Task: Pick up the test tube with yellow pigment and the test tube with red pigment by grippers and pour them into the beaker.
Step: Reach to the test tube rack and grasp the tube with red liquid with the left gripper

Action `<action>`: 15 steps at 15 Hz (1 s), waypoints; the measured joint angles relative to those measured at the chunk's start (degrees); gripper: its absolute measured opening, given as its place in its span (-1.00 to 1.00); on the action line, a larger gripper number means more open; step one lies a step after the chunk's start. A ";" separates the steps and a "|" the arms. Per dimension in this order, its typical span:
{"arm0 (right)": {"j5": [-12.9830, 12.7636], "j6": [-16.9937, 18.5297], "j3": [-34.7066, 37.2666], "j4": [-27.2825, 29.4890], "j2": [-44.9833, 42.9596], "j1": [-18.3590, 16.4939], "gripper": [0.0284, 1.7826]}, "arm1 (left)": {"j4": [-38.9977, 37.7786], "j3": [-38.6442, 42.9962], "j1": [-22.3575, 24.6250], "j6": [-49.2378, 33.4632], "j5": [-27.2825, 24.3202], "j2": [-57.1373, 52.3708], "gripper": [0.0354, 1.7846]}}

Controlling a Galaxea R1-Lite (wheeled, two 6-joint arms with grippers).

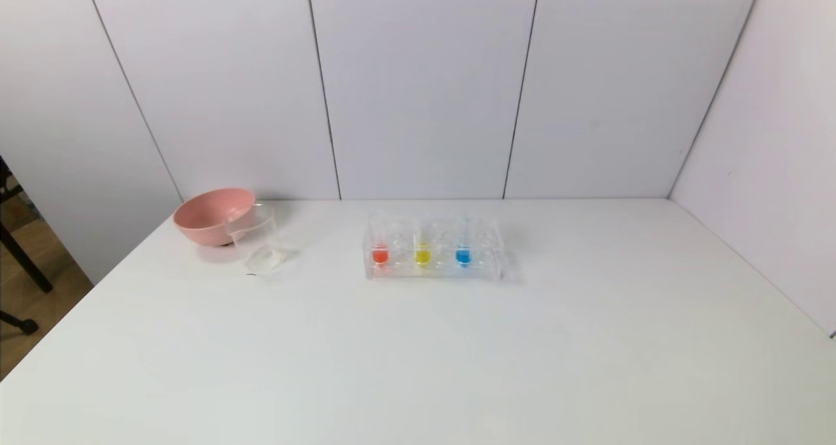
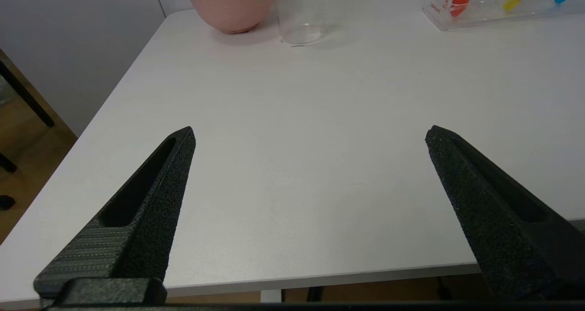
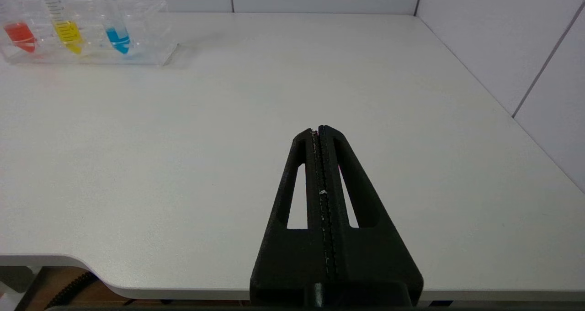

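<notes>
Left gripper (image 2: pixel 310 135): over near edge of table (image 1: pixel 457 366), left side; jaws spread wide, holding nothing.
Right gripper (image 3: pixel 318 129): over near edge, right side; jaws pressed together, holding nothing.
Clear rack (image 1: pixel 434 249): middle of table toward far edge; three tubes upright in a row.
Red tube (image 1: pixel 379 254): leftmost slot.
Yellow tube (image 1: pixel 422 254): middle.
Blue tube (image 1: pixel 463 254): rightmost; upper walls of all three hard to make out.
Beaker (image 1: pixel 256 239): far left corner, no contents seen, touching or just before pink bowl (image 1: pixel 210 214); bowl interior partly visible.
</notes>
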 joint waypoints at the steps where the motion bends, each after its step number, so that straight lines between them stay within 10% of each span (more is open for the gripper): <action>1: 0.00 0.00 0.00 0.00 0.00 0.00 -0.91 | 0.00 0.00 0.00 0.00 -0.02 0.00 0.98; 15: 0.00 0.00 0.00 -0.02 0.00 0.00 -0.91 | -0.18 0.00 -0.02 -0.28 -0.02 0.00 0.98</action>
